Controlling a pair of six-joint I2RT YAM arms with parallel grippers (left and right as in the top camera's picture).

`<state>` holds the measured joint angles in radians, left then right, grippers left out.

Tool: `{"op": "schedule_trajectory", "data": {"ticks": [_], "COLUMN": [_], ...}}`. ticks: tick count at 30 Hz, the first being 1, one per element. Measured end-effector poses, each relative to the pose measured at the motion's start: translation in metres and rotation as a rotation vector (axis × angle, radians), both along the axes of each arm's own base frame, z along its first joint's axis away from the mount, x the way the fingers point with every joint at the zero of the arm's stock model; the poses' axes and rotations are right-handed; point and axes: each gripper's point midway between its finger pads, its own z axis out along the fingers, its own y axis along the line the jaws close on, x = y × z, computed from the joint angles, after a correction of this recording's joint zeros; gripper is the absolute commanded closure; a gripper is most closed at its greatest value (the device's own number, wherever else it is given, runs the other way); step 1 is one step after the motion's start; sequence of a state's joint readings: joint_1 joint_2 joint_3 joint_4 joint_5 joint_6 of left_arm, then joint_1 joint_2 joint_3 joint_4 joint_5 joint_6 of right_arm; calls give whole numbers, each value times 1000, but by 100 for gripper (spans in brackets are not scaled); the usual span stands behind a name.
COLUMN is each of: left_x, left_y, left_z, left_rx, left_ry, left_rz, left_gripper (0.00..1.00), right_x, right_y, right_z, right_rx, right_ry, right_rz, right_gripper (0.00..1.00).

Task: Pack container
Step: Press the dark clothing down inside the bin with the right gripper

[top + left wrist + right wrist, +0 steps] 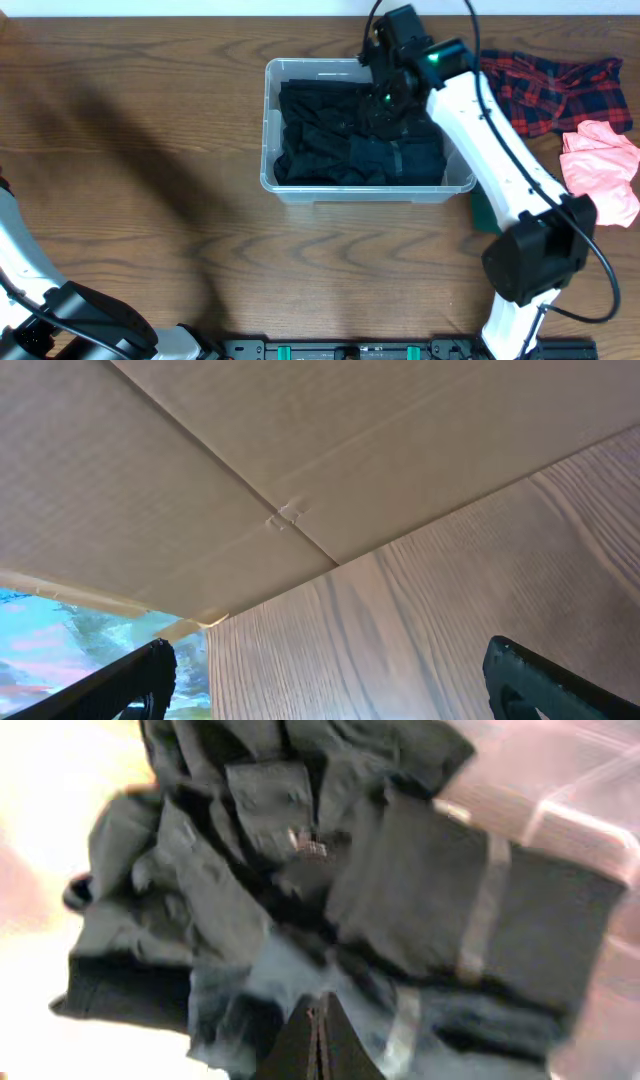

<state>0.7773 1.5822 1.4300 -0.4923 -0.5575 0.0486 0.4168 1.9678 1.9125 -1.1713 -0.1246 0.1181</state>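
Note:
The clear plastic container (268, 150) stands at the middle back of the wooden table, filled with folded dark clothes (340, 140). My right gripper (385, 100) hangs over its back right part, just above the clothes. In the right wrist view its fingers (318, 1015) are pressed together with nothing seen between them, over the dark clothes (450, 910); the container's clear wall (570, 800) shows at upper right. My left gripper (335, 680) is open and empty over bare wood. It is outside the overhead view.
A red plaid shirt (545, 85) and a pink cloth (600, 165) lie right of the container. A green item (483, 210) shows under the right arm. The left wrist view shows a cardboard sheet (250, 460) above the table (420, 620).

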Motion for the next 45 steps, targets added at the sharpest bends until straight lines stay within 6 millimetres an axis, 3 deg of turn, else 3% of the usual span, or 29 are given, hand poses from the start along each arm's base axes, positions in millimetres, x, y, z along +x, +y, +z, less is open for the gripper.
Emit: {"op": "schedule_trajectory", "data": {"ticks": [4, 10, 15, 17, 29, 31, 37, 39, 45], "left_x": [0, 0, 0, 0, 0, 0, 0, 0, 0], "left_y": [0, 0, 0, 0, 0, 0, 0, 0, 0], "left_z": [0, 0, 0, 0, 0, 0, 0, 0, 0], "left_rx": [0, 0, -1, -1, 0, 0, 0, 0, -1], "left_ry": [0, 0, 1, 1, 0, 0, 0, 0, 1], "left_rz": [0, 0, 0, 0, 0, 0, 0, 0, 0], "left_gripper": [2, 2, 2, 2, 2, 2, 2, 2, 2], "right_x": [-24, -66, -61, -59, -74, -66, -4, 6, 6], "right_y": [-18, -44, -45, -47, -63, -64, -64, -67, -74], "right_z": [-13, -73, -136, -150, -136, -124, -58, -45, -51], "right_rx": [-86, -206, -193, -193, -246, -244, -187, -178, -179], "right_ry": [95, 276, 213, 176, 224, 211, 18, -23, -15], "right_rz": [-11, -13, 10, 21, 65, 66, 11, -5, -19], "right_gripper": [99, 99, 99, 99, 99, 99, 99, 99, 99]}}
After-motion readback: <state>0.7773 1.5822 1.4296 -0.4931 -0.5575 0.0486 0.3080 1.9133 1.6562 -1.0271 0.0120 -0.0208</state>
